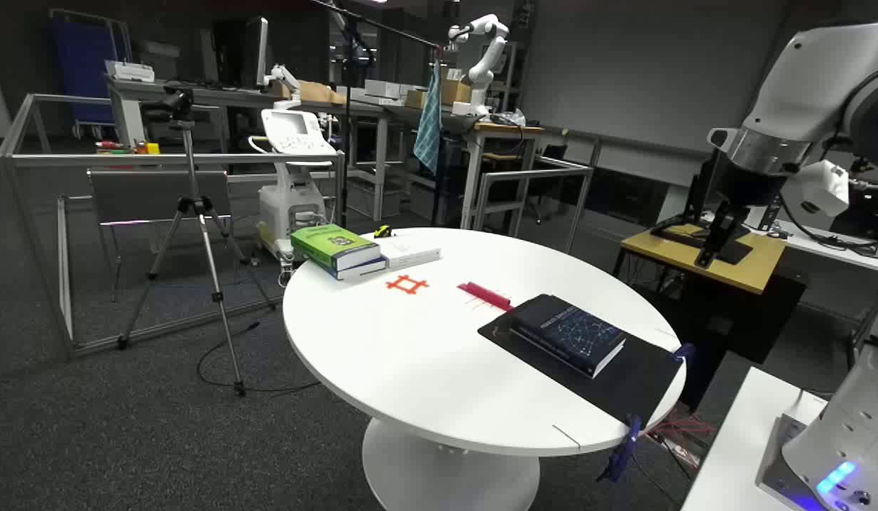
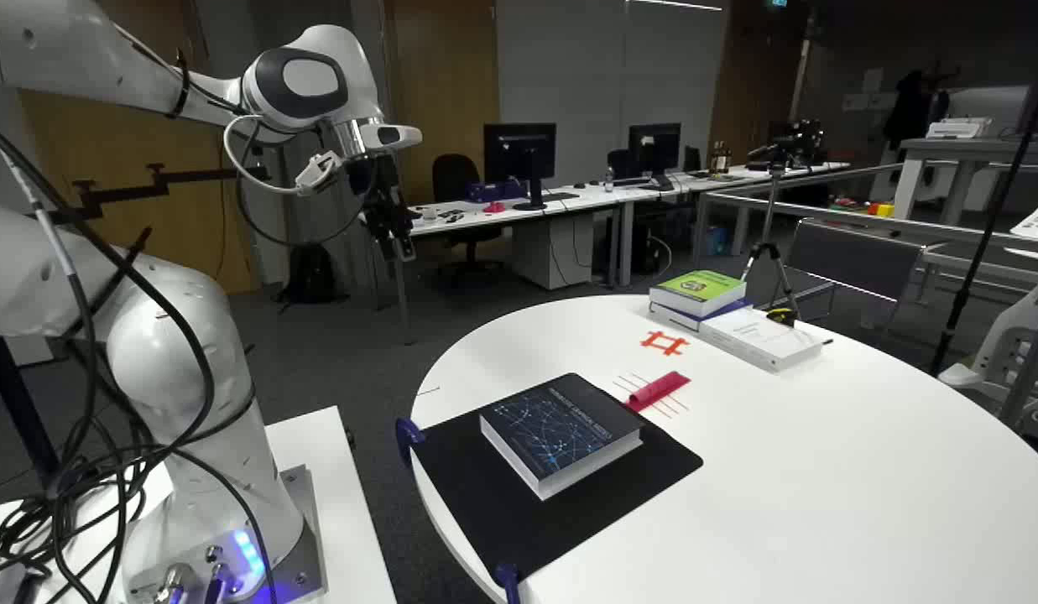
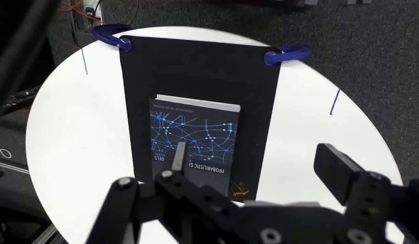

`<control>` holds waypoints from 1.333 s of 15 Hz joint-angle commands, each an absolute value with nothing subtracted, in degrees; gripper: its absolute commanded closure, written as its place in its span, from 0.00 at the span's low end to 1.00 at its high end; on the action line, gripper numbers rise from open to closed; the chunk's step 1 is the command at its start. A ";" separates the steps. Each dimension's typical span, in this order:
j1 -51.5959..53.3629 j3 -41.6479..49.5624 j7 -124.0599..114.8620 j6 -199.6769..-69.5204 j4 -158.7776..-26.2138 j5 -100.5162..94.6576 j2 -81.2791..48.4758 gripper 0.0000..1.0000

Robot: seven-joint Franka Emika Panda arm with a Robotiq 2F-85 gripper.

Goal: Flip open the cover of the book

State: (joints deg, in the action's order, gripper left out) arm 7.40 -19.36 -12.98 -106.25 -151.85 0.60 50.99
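Observation:
The thick book lies flat and closed on a black mat; its white page edges show in both exterior views (image 1: pixel 609 360) (image 2: pixel 592 466) and in the wrist view (image 3: pixel 199 103). Its dark navy cover, with blue and white network lines and a title, faces up in both exterior views (image 1: pixel 570 330) (image 2: pixel 552 424). The cover also shows in the wrist view (image 3: pixel 209 135), partly hidden behind a finger. My gripper (image 3: pixel 251 154) is open and empty. It is well above the table, apart from the book, and also shows in both exterior views (image 1: pixel 707 257) (image 2: pixel 398 250).
The black mat (image 2: pixel 477 503) is clamped to the round white table's (image 1: pixel 382 341) edge by two blue clamps (image 3: pixel 287 56) (image 3: pixel 111 36). A red strip (image 2: pixel 659 389), an orange frame (image 2: pixel 665 342) and a stack of books with a green one on top (image 1: pixel 336 245) also lie on the table.

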 commanded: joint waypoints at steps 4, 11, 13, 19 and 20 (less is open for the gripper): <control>8.38 -18.60 -13.66 -106.16 -151.74 -0.11 50.68 0.00; 4.01 -16.19 -13.87 -114.56 -149.61 -2.90 47.18 0.00; 0.29 -13.48 -13.91 -118.57 -147.19 -4.67 43.23 0.00; -4.53 -3.40 -7.96 -124.35 -136.71 -4.42 26.40 0.00; -3.91 -1.64 -5.94 -124.03 -134.78 -3.21 23.69 0.00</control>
State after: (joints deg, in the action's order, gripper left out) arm -4.74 -5.67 -10.20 -123.52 -141.88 -4.74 33.30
